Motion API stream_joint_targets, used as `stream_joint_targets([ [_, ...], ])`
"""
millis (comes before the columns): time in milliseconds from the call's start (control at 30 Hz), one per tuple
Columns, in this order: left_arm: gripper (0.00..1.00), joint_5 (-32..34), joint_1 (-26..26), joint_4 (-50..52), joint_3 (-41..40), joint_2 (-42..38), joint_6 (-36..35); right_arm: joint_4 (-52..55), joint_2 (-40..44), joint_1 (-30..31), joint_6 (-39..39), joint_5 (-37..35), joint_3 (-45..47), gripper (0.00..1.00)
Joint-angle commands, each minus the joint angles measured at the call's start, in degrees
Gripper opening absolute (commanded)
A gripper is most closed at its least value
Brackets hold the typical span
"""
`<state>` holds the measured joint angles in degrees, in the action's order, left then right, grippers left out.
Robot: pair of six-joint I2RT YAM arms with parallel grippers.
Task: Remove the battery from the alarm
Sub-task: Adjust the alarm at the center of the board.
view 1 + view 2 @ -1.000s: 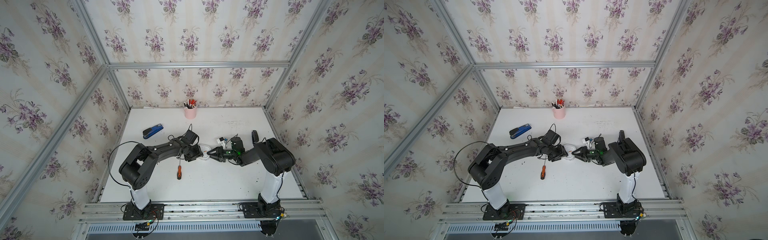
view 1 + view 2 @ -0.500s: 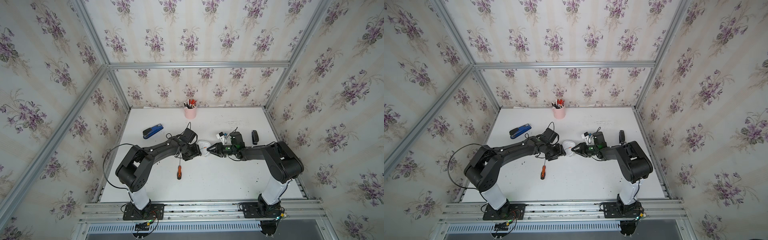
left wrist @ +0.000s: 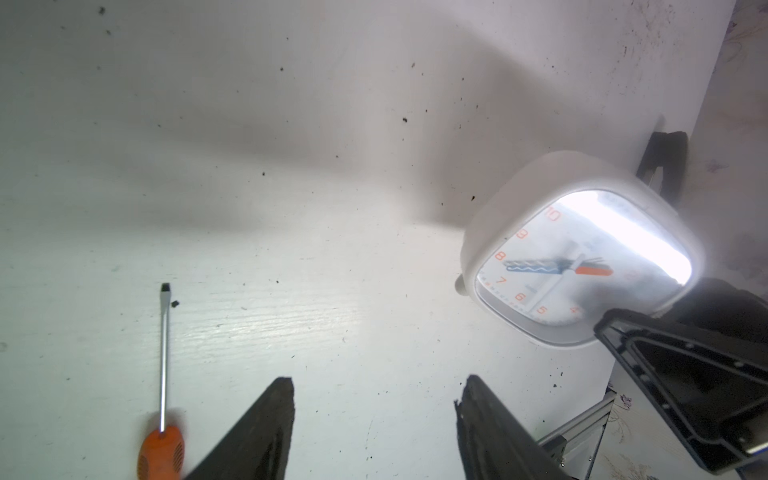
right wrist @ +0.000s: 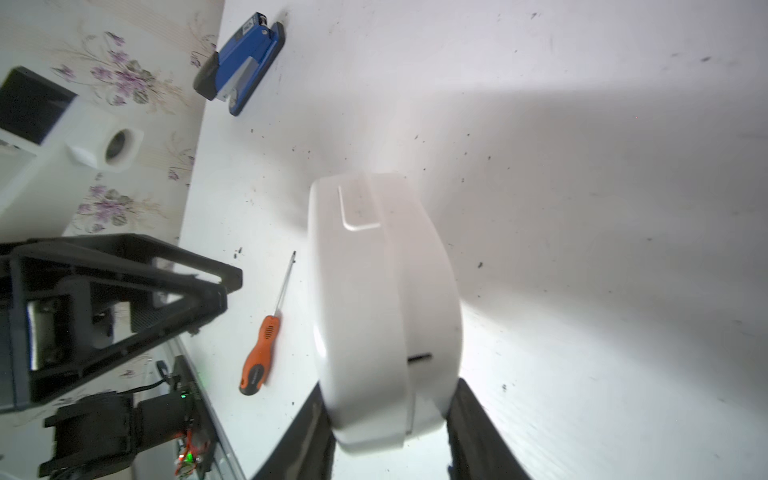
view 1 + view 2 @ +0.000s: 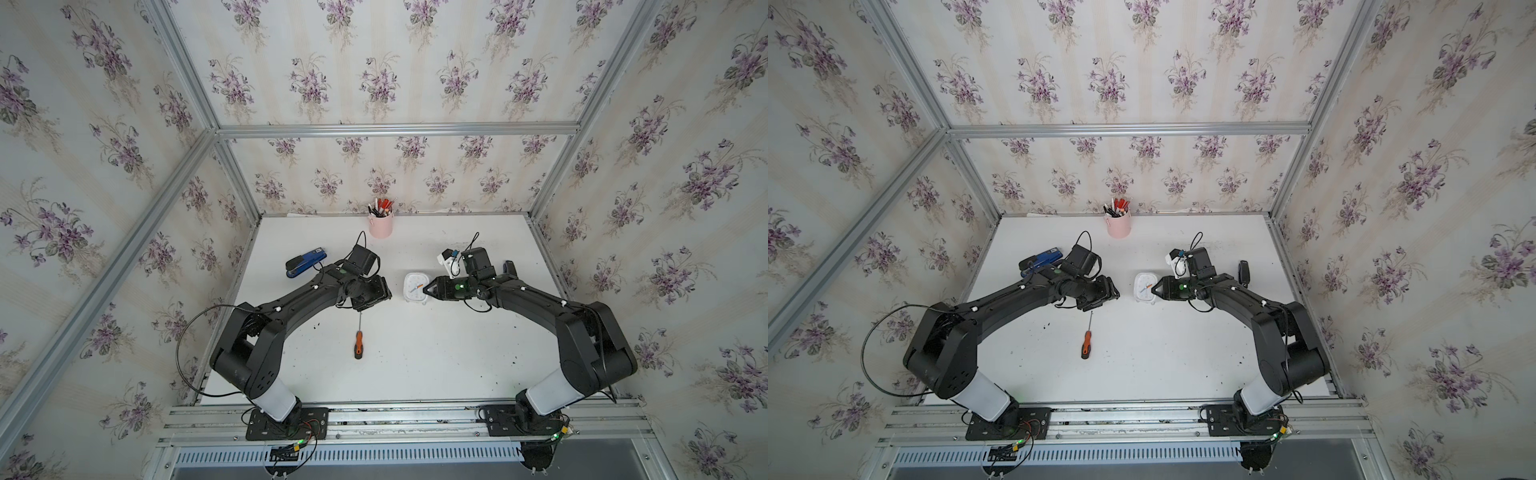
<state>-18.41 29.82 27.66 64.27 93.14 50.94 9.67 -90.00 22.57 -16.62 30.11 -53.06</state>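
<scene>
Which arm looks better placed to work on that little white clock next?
Left. The right jaws clamp the small white rounded-square plastic clock, so the open, empty left jaws facing it are probably free.

both arms reach in from the near corners with elbows bent outward, their forearms low and pointing toward each other. the left gripper [image 5: 385, 291] has its 2 fingers [image 3: 266, 428] spread apart with nothing between them. the right gripper [image 5: 426, 289] faces it across a gap, jaws pressed on opposite faces of the alarm [image 5: 413, 285].
</scene>
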Motion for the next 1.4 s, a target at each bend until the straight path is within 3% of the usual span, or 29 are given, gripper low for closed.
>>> stream_joint_targets([
  [0, 0.67, 0.56, -0.54, 1.60, 0.49, -0.47, -2.20, 9.62, 2.31, 1.00, 6.93, -10.59, -2.37, 0.18],
  [300, 0.68, 0.27, -2.52, 2.98, 1.29, -1.02, -4.66, 18.73, 1.81, 7.82, 10.21, -30.14, -7.80, 0.17],
  [567, 0.68, 0.02, -5.17, 4.34, 1.30, -2.34, -7.21, 24.49, -2.04, 18.13, 9.59, -46.64, -13.01, 0.13],
  [1000, 0.67, -1.08, -7.41, 3.86, 0.08, -2.74, -9.43, 34.14, -12.92, 33.02, 7.86, -72.10, -17.84, 0.09],
  [1167, 0.68, -1.46, -8.47, 3.80, -1.19, -3.86, -10.56, 35.79, -15.25, 36.57, 4.42, -76.62, -18.29, 0.13],
  [1367, 0.67, -1.80, -10.03, 2.75, -3.45, -4.95, -11.55, 38.54, -19.91, 40.66, -2.16, -76.39, -19.19, 0.16],
])
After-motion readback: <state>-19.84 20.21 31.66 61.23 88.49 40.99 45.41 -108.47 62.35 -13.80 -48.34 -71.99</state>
